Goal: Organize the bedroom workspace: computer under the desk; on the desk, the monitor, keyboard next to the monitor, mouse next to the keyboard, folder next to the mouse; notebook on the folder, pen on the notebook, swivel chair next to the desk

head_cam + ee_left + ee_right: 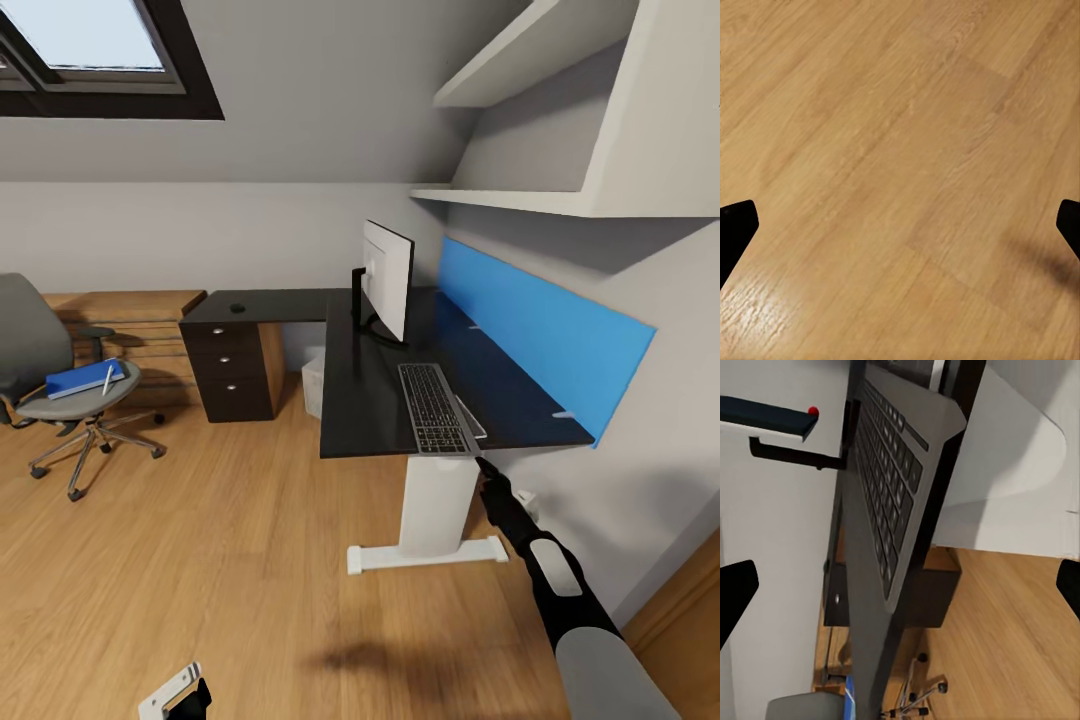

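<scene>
The black-topped desk (350, 400) stands against the blue-panelled wall. On it are the monitor (386, 278), the keyboard (434, 406) reaching the front edge, and the small black mouse (238, 308) far back left. A pale computer (313, 386) stands under the desk. The swivel chair (62, 398) is off to the left with the blue folder (84, 379) and white pen (108, 378) on its seat. My right gripper (480, 462) is open just before the keyboard (889, 487), level with the desk edge. My left gripper (186, 694) hangs open over the floor (900, 150). I cannot make out the notebook.
A wooden drawer chest (140, 325) stands behind the chair. The desk's black drawer unit (228, 375) and white leg (436, 505) rest on the wood floor. White shelves (560, 150) hang above the desk. The wall runs close along my right arm.
</scene>
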